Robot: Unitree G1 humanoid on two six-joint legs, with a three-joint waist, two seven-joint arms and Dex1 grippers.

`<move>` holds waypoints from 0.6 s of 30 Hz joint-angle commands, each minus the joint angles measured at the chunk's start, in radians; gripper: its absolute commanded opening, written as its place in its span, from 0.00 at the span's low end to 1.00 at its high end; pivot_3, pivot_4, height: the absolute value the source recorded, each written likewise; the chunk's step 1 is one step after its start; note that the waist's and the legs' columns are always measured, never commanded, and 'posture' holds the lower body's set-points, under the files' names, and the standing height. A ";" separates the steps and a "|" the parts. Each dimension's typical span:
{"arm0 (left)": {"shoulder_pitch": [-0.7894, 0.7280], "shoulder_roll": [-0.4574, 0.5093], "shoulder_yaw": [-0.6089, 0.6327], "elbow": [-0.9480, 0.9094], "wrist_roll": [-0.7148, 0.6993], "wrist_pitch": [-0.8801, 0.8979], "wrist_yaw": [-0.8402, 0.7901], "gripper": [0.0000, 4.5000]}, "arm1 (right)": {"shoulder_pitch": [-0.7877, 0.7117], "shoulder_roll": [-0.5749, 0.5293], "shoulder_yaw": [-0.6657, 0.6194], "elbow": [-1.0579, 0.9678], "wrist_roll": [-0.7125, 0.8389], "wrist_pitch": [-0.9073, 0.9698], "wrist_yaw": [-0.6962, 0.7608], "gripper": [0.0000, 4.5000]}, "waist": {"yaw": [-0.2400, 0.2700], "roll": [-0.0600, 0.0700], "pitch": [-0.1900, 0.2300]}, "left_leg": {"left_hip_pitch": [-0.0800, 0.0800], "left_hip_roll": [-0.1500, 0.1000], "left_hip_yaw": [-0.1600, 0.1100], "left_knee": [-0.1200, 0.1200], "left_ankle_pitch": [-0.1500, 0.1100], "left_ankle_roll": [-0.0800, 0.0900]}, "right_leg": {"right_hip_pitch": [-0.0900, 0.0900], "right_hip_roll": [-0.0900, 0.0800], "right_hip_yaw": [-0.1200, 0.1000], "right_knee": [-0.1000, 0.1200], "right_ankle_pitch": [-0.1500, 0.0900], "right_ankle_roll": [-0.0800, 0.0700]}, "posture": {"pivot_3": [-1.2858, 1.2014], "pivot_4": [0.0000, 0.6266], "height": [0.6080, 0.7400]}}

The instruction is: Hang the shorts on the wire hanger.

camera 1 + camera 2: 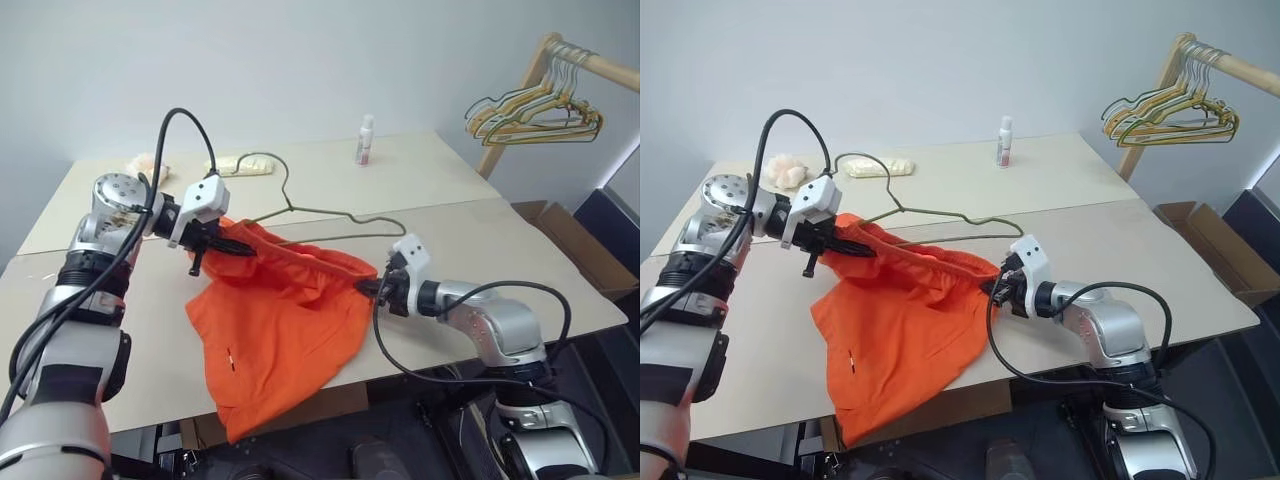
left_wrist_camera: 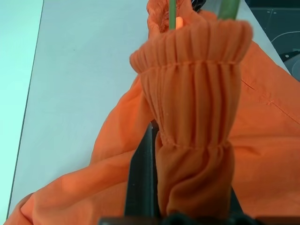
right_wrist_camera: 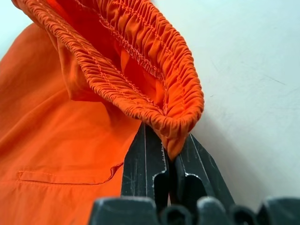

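The bright orange shorts are stretched by their gathered waistband between my two grippers, and their legs droop over the table's front edge. My left gripper is shut on the waistband's left end, a bunch of elastic fabric standing up beside its dark finger. At the waistband's right end my right gripper is shut, its black fingers pinching the folded band. The thin wire hanger has its left end inside the waistband, its hook pointing away; only that end is hidden by the fabric.
A small white bottle stands at the table's back. Pale cream items lie at the back left. A wooden rack with bunched coloured hangers stands at the right, with an open cardboard box below it.
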 commanded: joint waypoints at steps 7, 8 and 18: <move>0.052 0.137 -0.043 -0.045 -0.010 -0.058 -0.003 0.00 | -0.042 -0.161 -0.108 0.057 0.049 0.026 0.044 0.00 | 0.002 0.000 0.000 | 0.000 0.000 0.000 0.000 0.000 0.000 | 0.000 0.000 0.000 0.000 0.000 0.000 | 0.44 0.00 1.00; 0.051 0.138 -0.038 -0.031 0.003 -0.060 -0.003 0.00 | -0.045 -0.182 -0.107 0.062 0.050 0.022 0.055 0.00 | 0.005 0.000 0.000 | 0.001 0.000 0.000 0.000 0.000 0.000 | 0.000 0.000 0.000 0.000 0.000 0.000 | 0.44 0.00 1.00; 0.069 0.147 -0.036 0.017 0.083 -0.100 0.018 0.00 | -0.066 -0.291 -0.096 0.109 0.042 -0.003 0.122 0.00 | 0.022 0.000 0.000 | 0.000 0.000 0.000 0.000 0.000 0.000 | 0.000 0.000 0.000 -0.001 0.000 0.000 | 0.45 0.00 1.00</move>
